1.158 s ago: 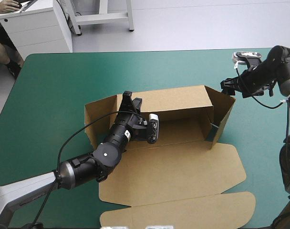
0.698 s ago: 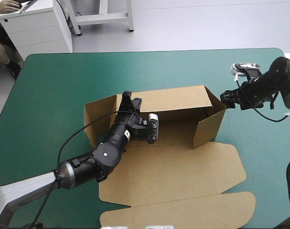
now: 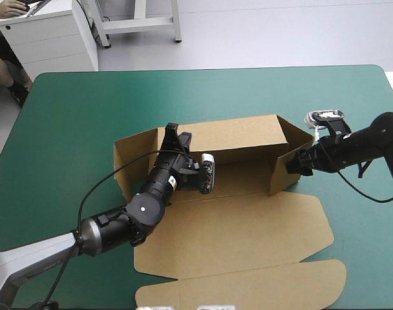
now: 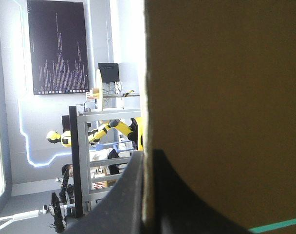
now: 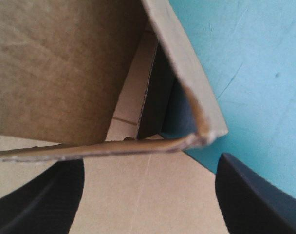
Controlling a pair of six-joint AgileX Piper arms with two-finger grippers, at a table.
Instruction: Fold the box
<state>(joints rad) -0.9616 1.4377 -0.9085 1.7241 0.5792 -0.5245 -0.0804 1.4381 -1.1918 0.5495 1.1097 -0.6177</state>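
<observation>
Standing half-formed, the brown cut-board box (image 3: 248, 223) sits centred on the teal-green desk (image 3: 67, 129), back wall (image 3: 242, 135) pinched in the left gripper (image 3: 177, 137). The right gripper (image 3: 292, 165), fingers wide, is at the end flap (image 3: 282, 173), which may spring open if pushed unevenly.

The box (image 3: 235, 226) is plain brown board with no print, paler along its cut edges. The table cover (image 3: 74, 129) is an even teal-green. The left gripper (image 4: 148, 161) and the right gripper (image 5: 153, 161) both have plain black fingers (image 5: 41, 204).
</observation>
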